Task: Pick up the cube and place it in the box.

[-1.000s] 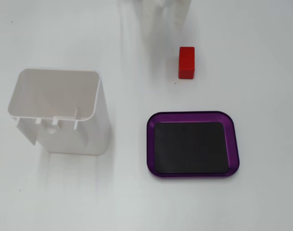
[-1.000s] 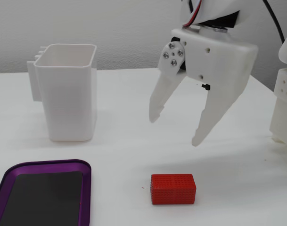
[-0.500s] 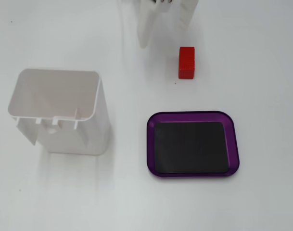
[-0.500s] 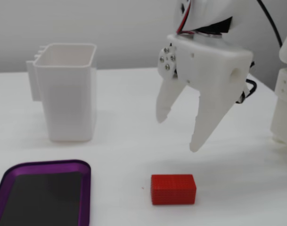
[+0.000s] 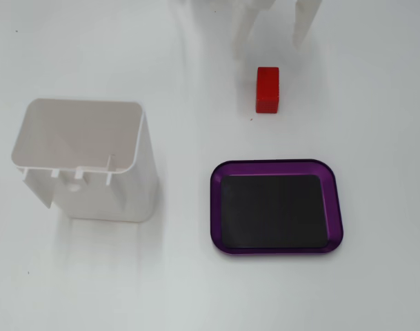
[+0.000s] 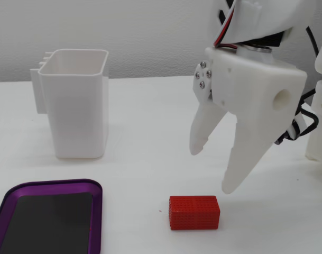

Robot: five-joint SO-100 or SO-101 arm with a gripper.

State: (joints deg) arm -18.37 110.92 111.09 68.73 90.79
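One fixed view looks straight down from above at the white tabletop (image 5: 375, 289), fairly high up, taking in most of the work area; the arm side is at its top edge. The other fixed view sits raised above the table, angled down, close in, facing across the tabletop (image 6: 139, 106) toward a pale wall behind, arm entering from upper right. Both fixed views share the small red rectangular block (image 5: 267, 89) (image 6: 194, 212), the shallow purple tray with black inside (image 5: 276, 207) (image 6: 47, 218), the tall white plastic open-topped container (image 5: 85, 158) (image 6: 76, 103), and the white two-finger gripper (image 5: 273, 31) (image 6: 213, 169).
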